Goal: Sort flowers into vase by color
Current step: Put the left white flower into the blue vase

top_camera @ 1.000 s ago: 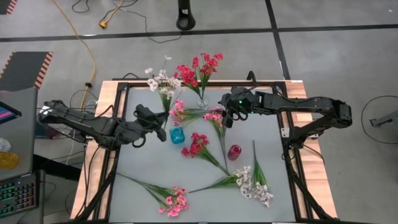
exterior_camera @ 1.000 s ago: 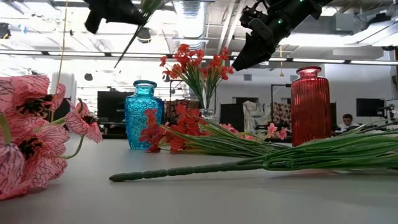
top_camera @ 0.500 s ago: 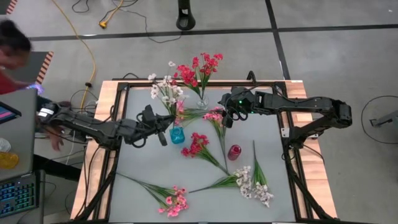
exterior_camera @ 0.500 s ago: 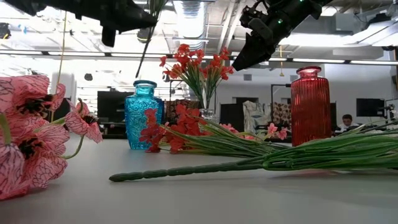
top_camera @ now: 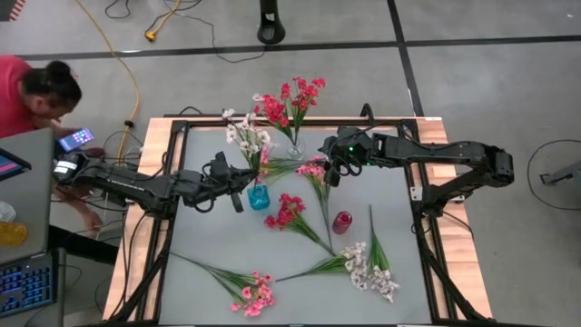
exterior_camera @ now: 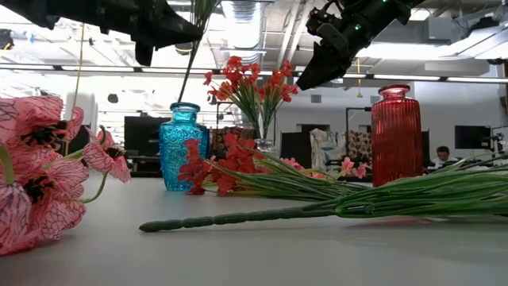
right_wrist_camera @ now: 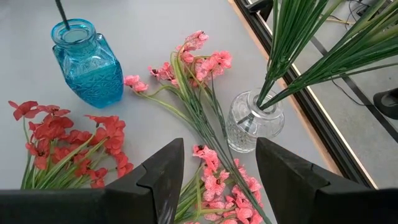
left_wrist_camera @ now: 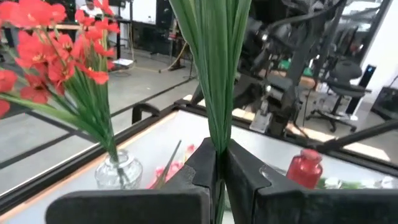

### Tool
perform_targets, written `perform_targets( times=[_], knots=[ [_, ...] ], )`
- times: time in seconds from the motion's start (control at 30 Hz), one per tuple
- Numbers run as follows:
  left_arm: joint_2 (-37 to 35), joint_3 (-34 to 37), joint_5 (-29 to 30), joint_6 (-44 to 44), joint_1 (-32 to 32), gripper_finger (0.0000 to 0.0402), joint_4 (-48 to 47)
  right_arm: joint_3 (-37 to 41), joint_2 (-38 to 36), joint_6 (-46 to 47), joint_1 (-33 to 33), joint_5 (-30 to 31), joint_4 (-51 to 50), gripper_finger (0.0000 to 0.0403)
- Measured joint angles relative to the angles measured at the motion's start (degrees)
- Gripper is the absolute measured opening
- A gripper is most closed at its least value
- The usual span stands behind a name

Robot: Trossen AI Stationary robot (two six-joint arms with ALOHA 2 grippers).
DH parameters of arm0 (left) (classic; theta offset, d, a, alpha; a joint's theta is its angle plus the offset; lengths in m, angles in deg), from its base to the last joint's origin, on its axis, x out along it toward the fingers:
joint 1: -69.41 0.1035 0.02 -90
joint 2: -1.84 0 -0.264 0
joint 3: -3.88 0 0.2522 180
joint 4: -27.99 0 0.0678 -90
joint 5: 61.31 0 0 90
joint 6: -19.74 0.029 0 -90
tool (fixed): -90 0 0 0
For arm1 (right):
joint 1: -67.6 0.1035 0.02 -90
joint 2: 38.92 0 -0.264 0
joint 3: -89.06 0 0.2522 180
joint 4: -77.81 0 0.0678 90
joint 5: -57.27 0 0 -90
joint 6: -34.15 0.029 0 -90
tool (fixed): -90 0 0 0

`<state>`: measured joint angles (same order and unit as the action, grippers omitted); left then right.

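Flowers everywhere on my table (top_camera: 209, 245), and one white sprig (top_camera: 243, 136) is clamped by its green stem in my left claw (top_camera: 238, 186), blossoms rising above the claw, stem tip dropping into the mouth of the blue vase (top_camera: 260, 197) just below it. In the right wrist view that stem end sits inside the blue neck. I judge these sprigs light and springy, plastic stems that flex and want to tip, so mid-stem below the leaves is where I'd take hold, never the blossom clusters.

My right claw (top_camera: 334, 173) hangs released, jaws apart, above the pink sprigs (right_wrist_camera: 205, 71) lying flat beneath it, with the clear glass vase (right_wrist_camera: 255, 121) off to one side of it.

Containers: the clear vase holds the red bunch (top_camera: 290, 102) upright. The blue vase holds only my stem tip. The red vase (top_camera: 342, 222) shows nothing sticking out of it.

Loose on the table: a red sprig (top_camera: 289, 211) beside the blue vase, a pink one (top_camera: 252, 293) and white ones (top_camera: 370, 268) well away from both claws.

A person (top_camera: 32, 95) stands off the table's edge behind my left arm.
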<state>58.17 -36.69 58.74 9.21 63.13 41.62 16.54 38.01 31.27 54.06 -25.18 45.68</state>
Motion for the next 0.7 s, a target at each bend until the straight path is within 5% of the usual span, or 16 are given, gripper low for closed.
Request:
perform_targets(
  times=[0.5, 0.7],
  knots=[
    [0.0, 0.0, 0.03, -1.03, -0.01, 0.002, -9.18, 0.0, 0.0, -0.04, 0.0, -0.02, 0.0, 0.0227],
    [0.0, 0.0, 0.19, -3.34, -0.01, 0.0062, -13.04, 0.0, 0.0, -0.15, 0.0, -0.01, -0.01, 0.0227]
  ],
)
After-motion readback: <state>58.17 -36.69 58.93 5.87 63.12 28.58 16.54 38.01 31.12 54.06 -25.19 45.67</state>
